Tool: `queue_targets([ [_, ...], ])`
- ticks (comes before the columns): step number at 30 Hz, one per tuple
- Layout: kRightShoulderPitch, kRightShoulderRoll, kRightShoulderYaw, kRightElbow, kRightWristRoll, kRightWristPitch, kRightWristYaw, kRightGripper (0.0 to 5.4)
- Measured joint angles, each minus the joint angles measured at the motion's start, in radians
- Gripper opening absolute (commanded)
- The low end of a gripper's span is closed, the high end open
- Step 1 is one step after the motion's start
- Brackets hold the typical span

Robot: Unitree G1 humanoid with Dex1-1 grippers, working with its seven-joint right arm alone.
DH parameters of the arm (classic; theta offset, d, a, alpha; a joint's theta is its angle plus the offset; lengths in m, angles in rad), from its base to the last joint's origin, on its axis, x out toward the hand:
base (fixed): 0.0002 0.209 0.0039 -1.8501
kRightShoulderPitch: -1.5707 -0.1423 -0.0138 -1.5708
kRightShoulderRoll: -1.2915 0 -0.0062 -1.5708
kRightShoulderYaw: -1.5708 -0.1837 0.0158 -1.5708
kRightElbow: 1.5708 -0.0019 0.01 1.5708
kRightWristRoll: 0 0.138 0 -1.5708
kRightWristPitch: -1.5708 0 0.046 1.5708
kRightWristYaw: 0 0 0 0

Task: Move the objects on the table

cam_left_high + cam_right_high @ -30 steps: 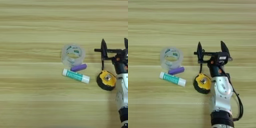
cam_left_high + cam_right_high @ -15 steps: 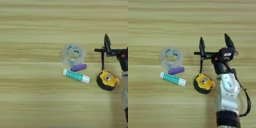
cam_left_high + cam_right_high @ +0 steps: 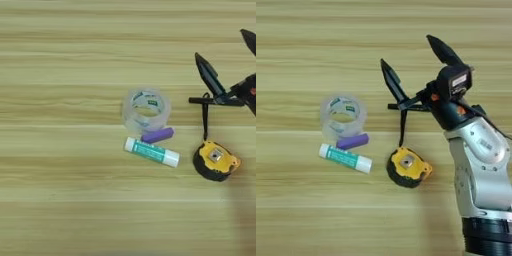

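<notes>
We see the right gripper [image 3: 415, 64] with its two black fingers spread wide and holding nothing, hovering above the table [image 3: 316, 210] just beyond the slim black pen [image 3: 406, 106], which lies crosswise near the base of the lower finger. The tape measure [image 3: 407, 166] sits just below it, its black strap [image 3: 403, 127] running up toward the pen. To the left, the clear tape roll [image 3: 342, 115] stands flat, the short purple cylinder [image 3: 352, 141] rests touching or nearly touching its near rim, and the green-and-white glue stick [image 3: 345, 157] lies slantwise just beside that.

We judge the tape measure the heaviest piece, hard-shelled and best pinched across its flat sides (the strap is limp and would swing). The pen is light, stiff and thin, likely to roll, so we would close across its middle. The tape roll looks light and slick; one wall, rim to hole, offers a hold. Glue stick and cylinder are light and round, apt to roll away. Whether the pen touches the finger, we cannot tell
</notes>
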Motion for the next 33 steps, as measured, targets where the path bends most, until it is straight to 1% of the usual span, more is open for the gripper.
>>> queue_targets([
  [1, -0.022, -0.030, 0.033, 0.001, 0.000, 0.056, 0.038, 5.36],
  [2, -0.024, -0.031, 0.040, 0.001, 0.000, 0.067, 0.048, 5.36],
  [3, -0.031, -0.052, 0.066, 0.001, -0.003, 0.117, 0.077, 5.36],
  [4, -0.049, -0.088, 0.118, -0.001, -0.005, 0.201, 0.130, 5.36],
  [5, -0.060, -0.106, 0.143, -0.007, -0.005, 0.247, 0.159, 5.36],
  [9, -0.093, -0.165, 0.204, -0.046, -0.013, 0.375, 0.239, 5.36],
  [12, -0.094, -0.192, 0.215, -0.080, -0.015, 0.438, 0.281, 5.36],
  [16, -0.094, -0.223, 0.204, -0.121, -0.002, 0.478, 0.334, 5.36],
  [17, -0.087, -0.242, 0.198, -0.135, -0.002, 0.483, 0.358, 5.36],
  [18, -0.074, -0.267, 0.193, -0.155, -0.001, 0.481, 0.391, 5.36],
  [22, -0.016, -0.300, 0.189, -0.171, -0.004, 0.476, 0.469, 5.36],
  [24, 0.010, -0.318, 0.198, -0.179, -0.019, 0.472, 0.499, 5.36],
  [25, 0.033, -0.331, 0.212, -0.185, -0.042, 0.469, 0.513, 5.36],
  [28, 0.065, -0.333, 0.237, -0.189, -0.071, 0.469, 0.526, 5.36],
  [30, 0.072, -0.333, 0.247, -0.190, -0.083, 0.468, 0.528, 5.36],
  [33, 0.100, -0.333, 0.268, -0.192, -0.121, 0.457, 0.529, 5.36],
])
